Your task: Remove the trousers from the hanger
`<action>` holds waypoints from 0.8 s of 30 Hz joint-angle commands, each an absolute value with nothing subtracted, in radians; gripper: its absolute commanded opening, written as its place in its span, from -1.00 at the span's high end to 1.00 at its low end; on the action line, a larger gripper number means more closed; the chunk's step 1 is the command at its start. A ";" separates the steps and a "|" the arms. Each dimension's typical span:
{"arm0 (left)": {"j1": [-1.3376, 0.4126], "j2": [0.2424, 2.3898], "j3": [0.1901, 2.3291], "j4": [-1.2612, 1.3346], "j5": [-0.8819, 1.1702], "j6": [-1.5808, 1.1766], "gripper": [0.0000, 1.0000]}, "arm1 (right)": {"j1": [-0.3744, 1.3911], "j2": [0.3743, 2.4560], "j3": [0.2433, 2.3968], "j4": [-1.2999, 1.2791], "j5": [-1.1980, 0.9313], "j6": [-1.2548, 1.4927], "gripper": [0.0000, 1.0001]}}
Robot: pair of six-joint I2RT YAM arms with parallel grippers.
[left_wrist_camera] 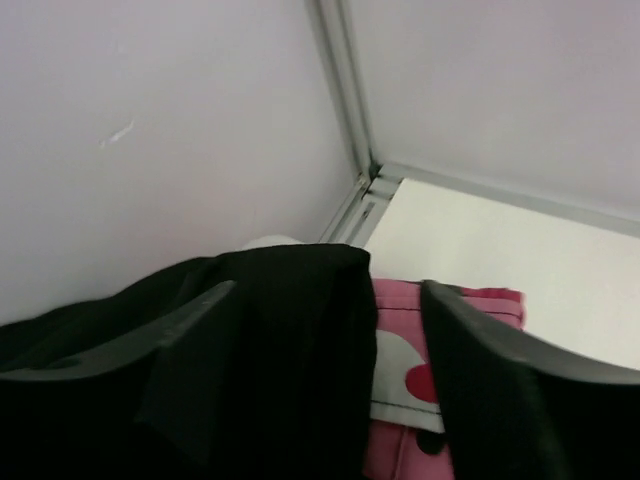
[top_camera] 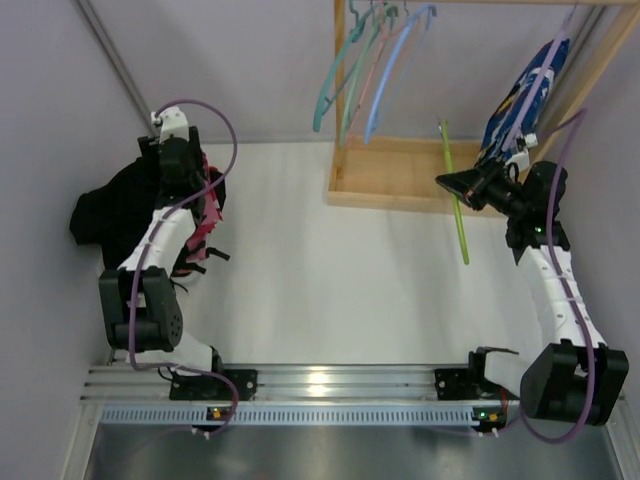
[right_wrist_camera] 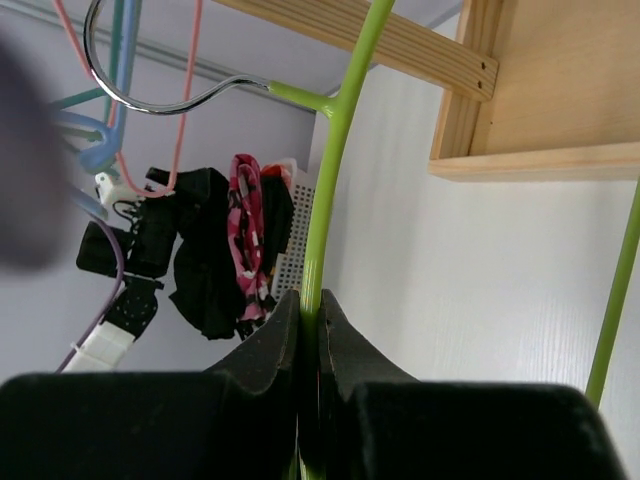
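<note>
View from above of a white table [top_camera: 330, 290] with two robot arms mounted at its near edge.

The left arm reaches to the far left of the table, by the side wall. The left gripper [left_wrist_camera: 328, 292] is open, its two dark fingers [left_wrist_camera: 480, 370] spread wide with nothing clamped between them. Directly under it lie the black trousers [top_camera: 110, 212], crumpled in a heap on the table. The pink-red camouflage trousers [top_camera: 207, 222] lie touching the black pair on its right side, partly under it.

At the far right stands a wooden rack [top_camera: 385, 180] with a box-shaped base. Teal, pink and blue hangers [top_camera: 390, 75] hang bare from its top rail. The blue-and-white patterned trousers [top_camera: 522, 100] hang at the right end of the rack, just above the right wrist; what they hang from cannot be made out.

The right gripper [right_wrist_camera: 310, 302] is closed tight on the thin shoulder rod of a lime-green hanger [right_wrist_camera: 330, 190]. The hanger has a metal hook and is bare, slanting down in front of the rack's base.
</note>
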State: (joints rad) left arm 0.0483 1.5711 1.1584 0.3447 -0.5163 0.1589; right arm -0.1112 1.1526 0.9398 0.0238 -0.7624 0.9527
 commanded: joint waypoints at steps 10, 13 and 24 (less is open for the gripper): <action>0.006 1.138 1.154 0.224 -0.296 0.149 -0.97 | -0.061 0.985 0.986 0.040 -0.695 1.015 1.00; -0.046 1.066 1.132 0.209 -0.265 0.172 -0.97 | -0.037 0.973 0.986 0.046 -0.666 1.045 1.00; -0.163 1.032 1.132 0.192 -0.322 0.184 -0.97 | 0.096 0.985 1.150 -0.041 -0.545 1.146 1.00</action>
State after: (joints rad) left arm -0.1509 1.0370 1.1316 0.1936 -0.3042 0.1852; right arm 0.0483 1.0149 1.0492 -0.0410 -0.5961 1.1343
